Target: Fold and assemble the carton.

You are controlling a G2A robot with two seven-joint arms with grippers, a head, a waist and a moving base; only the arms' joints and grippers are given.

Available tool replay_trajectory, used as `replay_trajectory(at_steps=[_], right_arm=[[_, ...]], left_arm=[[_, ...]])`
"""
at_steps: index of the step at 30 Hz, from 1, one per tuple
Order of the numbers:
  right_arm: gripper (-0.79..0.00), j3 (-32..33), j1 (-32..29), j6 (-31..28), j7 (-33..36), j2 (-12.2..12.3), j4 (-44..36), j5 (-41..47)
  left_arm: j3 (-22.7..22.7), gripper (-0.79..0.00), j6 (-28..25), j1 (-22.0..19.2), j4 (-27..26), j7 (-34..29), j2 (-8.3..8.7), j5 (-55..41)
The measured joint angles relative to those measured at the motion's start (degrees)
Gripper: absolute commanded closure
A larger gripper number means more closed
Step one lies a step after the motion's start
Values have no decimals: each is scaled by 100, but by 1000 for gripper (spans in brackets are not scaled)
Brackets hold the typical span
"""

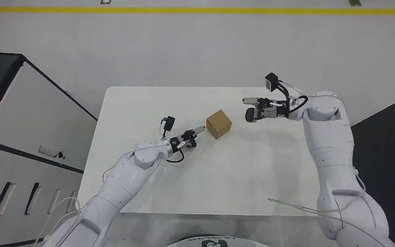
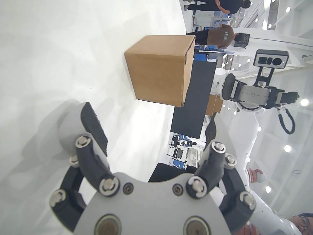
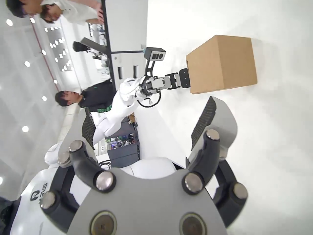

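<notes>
A small brown carton point(image 1: 218, 123) stands closed as a cube near the middle of the white table point(image 1: 259, 185). It also shows in the left wrist view as the carton point(image 2: 160, 70) and in the right wrist view as the carton point(image 3: 223, 63). My left gripper point(image 1: 196, 134) sits just short of the carton's near-left side, open and holding nothing, as its pads point(image 2: 94, 125) show. My right gripper point(image 1: 249, 108) hovers to the carton's right, a short gap away, open with nothing between its fingers point(image 3: 205, 121).
A grey cabinet point(image 1: 31, 136) stands off the table's left side. Bare table surface lies in front of and to the right of the carton. People stand in the room beyond the table, away from the carton.
</notes>
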Motion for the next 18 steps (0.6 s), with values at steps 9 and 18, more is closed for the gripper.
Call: replay_trajectory(at_steps=[9,18], right_arm=[[-785,405,-240,-221,197,135,-31,737],[-785,403,-238,-217,193,134,-31,730]], left_arm=[[0,-785,0,0,0,0,0,0],[136,-785,-343,132,-966,1227,119,2463]])
